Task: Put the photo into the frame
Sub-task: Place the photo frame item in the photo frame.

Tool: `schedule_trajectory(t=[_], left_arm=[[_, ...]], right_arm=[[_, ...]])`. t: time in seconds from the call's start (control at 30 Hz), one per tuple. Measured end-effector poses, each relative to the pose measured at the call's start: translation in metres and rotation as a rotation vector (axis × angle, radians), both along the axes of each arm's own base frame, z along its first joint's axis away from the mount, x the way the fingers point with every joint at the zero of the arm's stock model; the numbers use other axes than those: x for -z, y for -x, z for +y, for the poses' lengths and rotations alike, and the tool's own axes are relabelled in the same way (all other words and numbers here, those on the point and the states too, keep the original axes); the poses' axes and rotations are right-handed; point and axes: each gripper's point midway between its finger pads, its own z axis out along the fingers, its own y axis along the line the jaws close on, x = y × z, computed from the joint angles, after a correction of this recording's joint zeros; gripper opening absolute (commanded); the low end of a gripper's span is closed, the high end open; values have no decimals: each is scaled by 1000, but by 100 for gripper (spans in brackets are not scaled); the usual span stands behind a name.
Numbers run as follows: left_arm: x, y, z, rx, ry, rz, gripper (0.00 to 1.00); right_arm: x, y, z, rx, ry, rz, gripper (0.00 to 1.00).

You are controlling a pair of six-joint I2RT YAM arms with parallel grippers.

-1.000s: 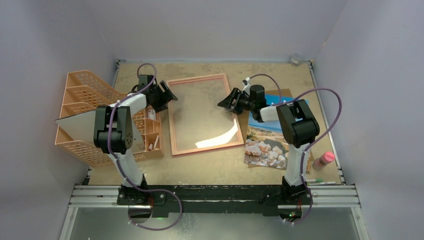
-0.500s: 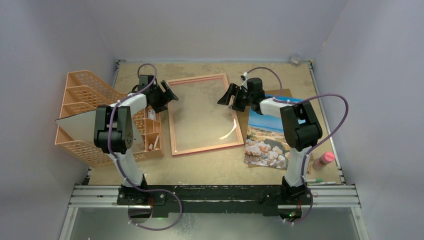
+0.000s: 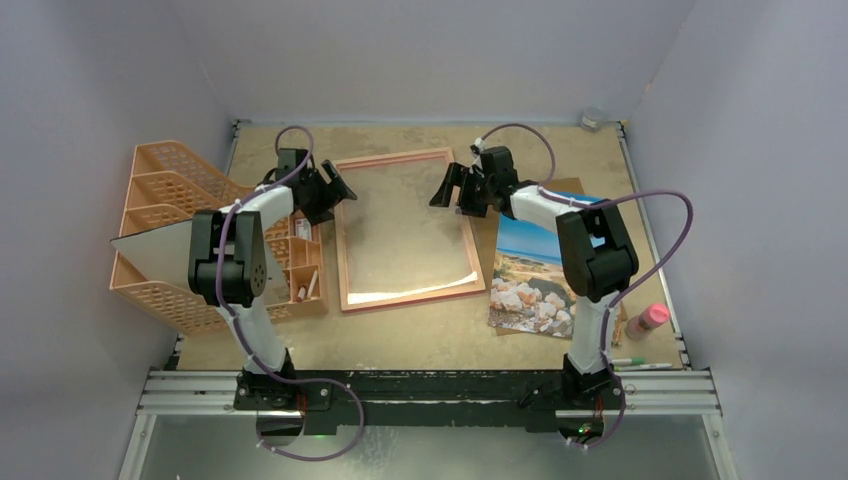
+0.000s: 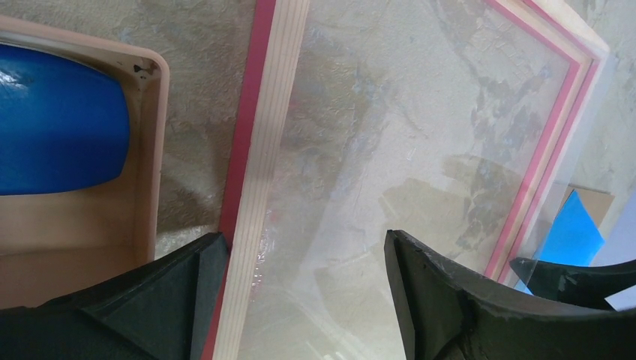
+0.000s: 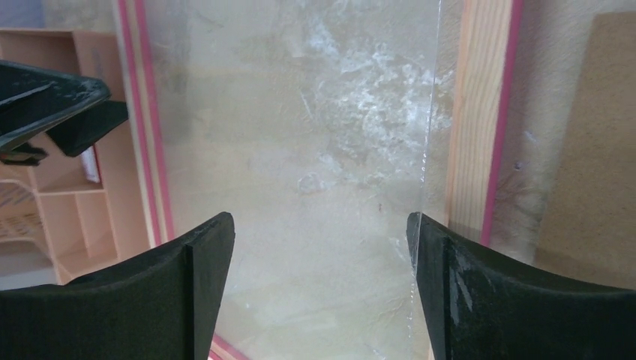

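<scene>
The frame (image 3: 394, 159) lies back up in the middle of the table, pale wood rails (image 4: 262, 150) edged in pink. A clear pane (image 3: 400, 230) lies over it, its right edge still raised on my right gripper's finger. The photo (image 3: 530, 275), blue sky over rocks, lies face up to the right of the frame. My left gripper (image 3: 335, 190) is open at the frame's far left corner, its jaws (image 4: 304, 244) astride the left rail. My right gripper (image 3: 447, 188) is open over the frame near the far right corner, with the pane's right edge resting on one finger.
An orange mesh organiser (image 3: 170, 230) stands left of the frame, a blue object (image 4: 52, 127) in its far tray. A brown backing board (image 3: 566, 186) lies under the photo. A pink bottle (image 3: 648, 320) and pens (image 3: 640, 365) sit at the near right.
My right gripper has opened. The pane's right edge is still raised above the frame. The left gripper has widened slightly in place.
</scene>
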Motion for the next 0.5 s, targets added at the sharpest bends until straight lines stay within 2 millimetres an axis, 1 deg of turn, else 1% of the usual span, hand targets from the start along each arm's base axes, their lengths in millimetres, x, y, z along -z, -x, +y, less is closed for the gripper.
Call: schedule_trajectory(t=[0.13,0.33,0.5], left_arm=[[0,-1,0,0,-1,5,81],[0,-2,1,-4,-5,10,81],[-1,-2,1,-4,-7,12,81]], right_arm=[[-2,-7,-6,27,89,-6,96],[-4,-10,-17,55,206,-3,96],[3,-9,-31,84,287,9,96]])
